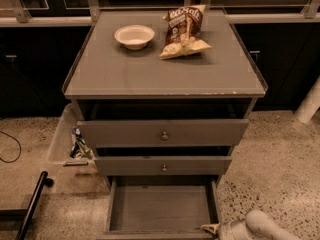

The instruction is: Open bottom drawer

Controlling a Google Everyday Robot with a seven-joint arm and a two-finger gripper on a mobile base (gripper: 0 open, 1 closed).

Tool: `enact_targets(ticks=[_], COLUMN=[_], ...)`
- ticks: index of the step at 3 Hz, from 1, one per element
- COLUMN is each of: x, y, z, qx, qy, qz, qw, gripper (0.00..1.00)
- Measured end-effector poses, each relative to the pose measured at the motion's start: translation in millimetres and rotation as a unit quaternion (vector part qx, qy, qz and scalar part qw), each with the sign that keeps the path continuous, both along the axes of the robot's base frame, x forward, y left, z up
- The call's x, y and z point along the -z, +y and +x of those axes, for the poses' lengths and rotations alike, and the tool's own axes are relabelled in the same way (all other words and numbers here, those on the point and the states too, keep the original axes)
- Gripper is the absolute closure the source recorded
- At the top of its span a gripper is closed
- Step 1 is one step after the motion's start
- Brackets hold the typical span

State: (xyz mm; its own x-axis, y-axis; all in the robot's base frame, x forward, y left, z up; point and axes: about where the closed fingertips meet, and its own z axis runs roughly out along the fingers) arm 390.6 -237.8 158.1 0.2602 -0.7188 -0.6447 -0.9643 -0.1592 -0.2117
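We locate the grey cabinet at the centre of the frame, with three drawers stacked in its front. The bottom drawer stands pulled out toward the lower edge of the frame. Its plain grey interior is exposed and holds nothing that we can see, and its front panel is cut off by the bottom edge. Above it, the middle drawer and the top drawer each sit slightly forward of the carcass, and each carries a small round knob at its centre. The gripper is at the lower right of the frame, just beside the front right corner of the bottom drawer. We cannot tell whether it touches the drawer, but it is partly spread. The white arm runs from it toward the lower right corner. On the cabinet top, in the upper centre of the frame, a white bowl stands to the left of a chip bag, and the two are apart. A clear plastic bin sits on the speckled floor at the left of the cabinet. A black bar crosses the lower left corner.
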Motion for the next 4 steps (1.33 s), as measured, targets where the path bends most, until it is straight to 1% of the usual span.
enact_targets(ticks=[3,4], x=[0.0,0.1], y=[0.1,0.1], z=[0.0,-0.1], qx=[0.000,0.000], qy=[0.000,0.000], qz=[0.000,0.000], qw=[1.0000,1.0000], gripper=[0.11,0.00])
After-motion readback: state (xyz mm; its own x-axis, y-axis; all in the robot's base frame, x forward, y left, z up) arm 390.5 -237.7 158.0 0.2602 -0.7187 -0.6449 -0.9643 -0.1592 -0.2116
